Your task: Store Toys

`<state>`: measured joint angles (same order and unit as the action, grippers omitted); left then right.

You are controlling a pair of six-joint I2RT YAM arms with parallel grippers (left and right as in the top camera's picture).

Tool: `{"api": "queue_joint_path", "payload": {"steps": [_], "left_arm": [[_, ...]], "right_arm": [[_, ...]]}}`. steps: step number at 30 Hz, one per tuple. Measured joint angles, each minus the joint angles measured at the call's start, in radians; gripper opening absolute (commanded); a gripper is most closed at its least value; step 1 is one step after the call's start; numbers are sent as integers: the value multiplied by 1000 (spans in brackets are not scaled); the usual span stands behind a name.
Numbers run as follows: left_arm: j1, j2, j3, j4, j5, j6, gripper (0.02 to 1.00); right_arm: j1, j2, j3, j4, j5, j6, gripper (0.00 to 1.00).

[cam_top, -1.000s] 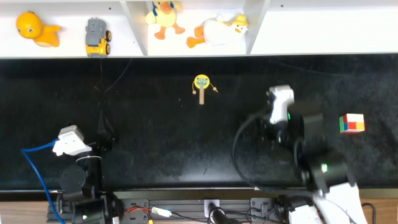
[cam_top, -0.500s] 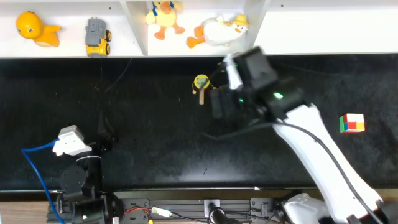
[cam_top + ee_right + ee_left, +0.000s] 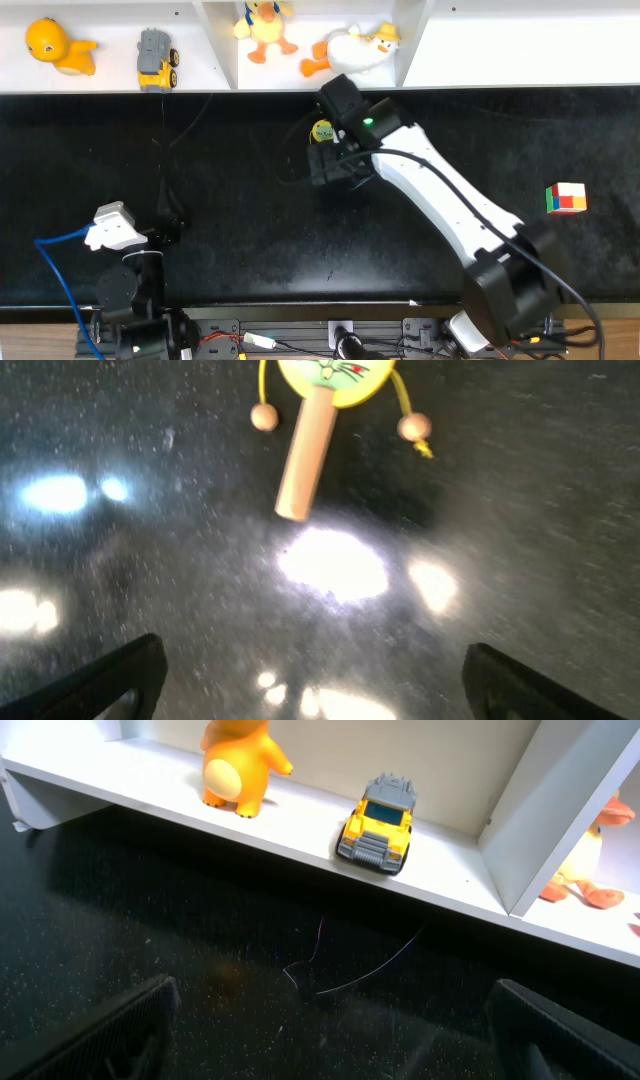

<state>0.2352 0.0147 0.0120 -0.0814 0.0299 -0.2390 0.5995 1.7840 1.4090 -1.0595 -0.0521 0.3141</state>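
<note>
Both pairs of jaws stand wide apart, empty. The rattle drum [image 3: 305, 445] lies on the black mat [image 3: 150, 520] ahead of the right gripper [image 3: 315, 678], handle toward its gap; ahead of the left gripper [image 3: 340, 1015], a yellow truck [image 3: 378, 822] sits shelved.

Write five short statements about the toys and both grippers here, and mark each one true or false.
1. The right gripper is open and empty. True.
2. The toy truck stands on the black table. False: the toy truck stands on the white shelf.
3. The colour cube lies on the table. True.
4. The left gripper grips the orange duck. False: the left gripper is open and empty; the orange duck stands on the shelf.
5. The rattle drum lies on the table. True.
</note>
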Motion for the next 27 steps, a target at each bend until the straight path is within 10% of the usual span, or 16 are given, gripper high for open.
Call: {"api": "queue_joint_path", "payload": {"steps": [22,27], "left_arm": [[0,0,0,0,0,0,996],[0,0,0,0,0,0,998]], "right_arm": [[23,208,11,207,-22,177,917],[24,217,15,257,-14,174,763]]}}
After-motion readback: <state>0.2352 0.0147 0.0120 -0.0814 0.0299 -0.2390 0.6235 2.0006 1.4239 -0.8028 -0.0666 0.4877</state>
